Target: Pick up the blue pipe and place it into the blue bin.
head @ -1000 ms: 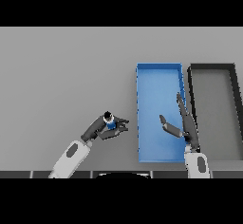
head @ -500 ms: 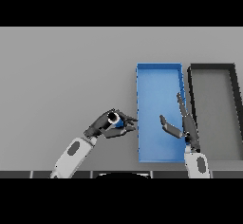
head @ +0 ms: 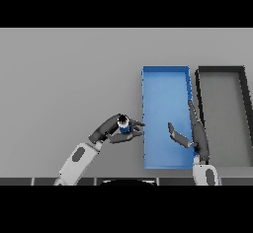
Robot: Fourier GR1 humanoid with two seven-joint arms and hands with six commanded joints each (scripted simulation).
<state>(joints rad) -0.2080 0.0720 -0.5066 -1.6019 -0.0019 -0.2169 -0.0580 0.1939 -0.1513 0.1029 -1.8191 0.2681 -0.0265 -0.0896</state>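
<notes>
Grey table stretches across the whole scene, and over its near part the robot's left hand reaches in from the lower left with fingers and thumb curled round the blue pipe, which is held just beside the left wall of the blue bin, outside it. To the right, the right hand hangs over the bin's right side, fingers straight and relaxed, holding nothing. Further right, a black bin sits just beside the blue one
</notes>
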